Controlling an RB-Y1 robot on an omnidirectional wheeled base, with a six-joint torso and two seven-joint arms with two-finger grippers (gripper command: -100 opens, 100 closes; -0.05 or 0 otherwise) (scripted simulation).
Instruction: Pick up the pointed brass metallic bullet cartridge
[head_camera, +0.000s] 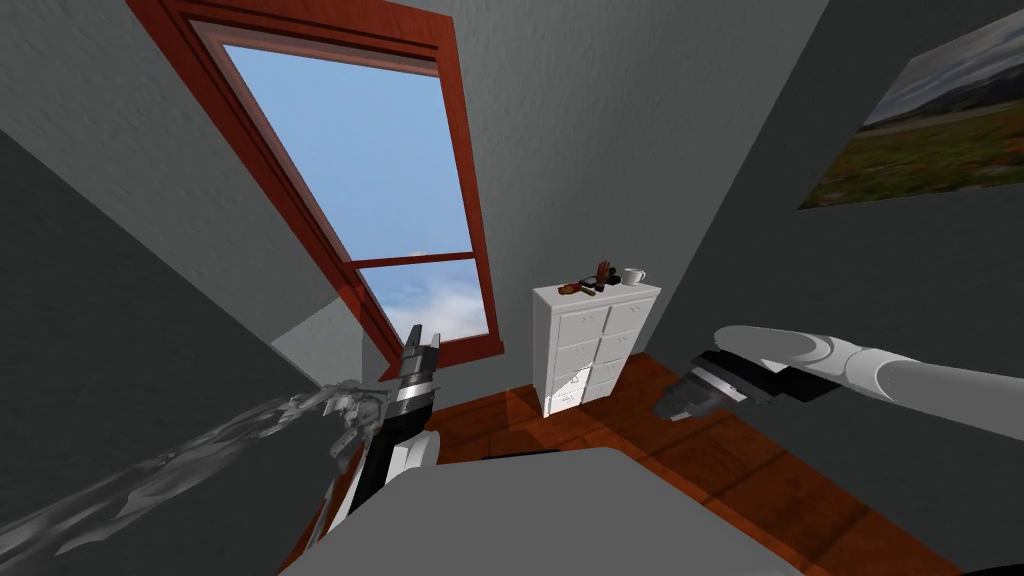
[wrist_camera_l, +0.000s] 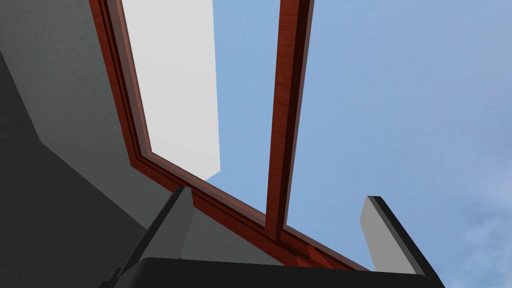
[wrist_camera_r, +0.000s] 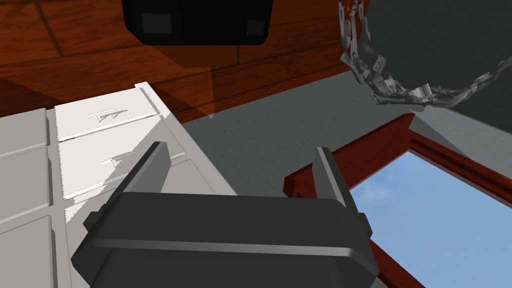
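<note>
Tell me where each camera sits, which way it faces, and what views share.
Head view: on the head, looking down at a dresser beside a window; left pincer and right pincer show.
Left wrist view: on the left hand, facing up at the window; pincer open.
Right wrist view: on the right hand, facing the dresser's drawers; pincer open.
Shared: all three see the window.

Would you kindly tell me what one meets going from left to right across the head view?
A jagged silvery chain-like shape, the left gripper, the white chest of drawers, the right gripper, the landscape picture on the dark grey wall.
</note>
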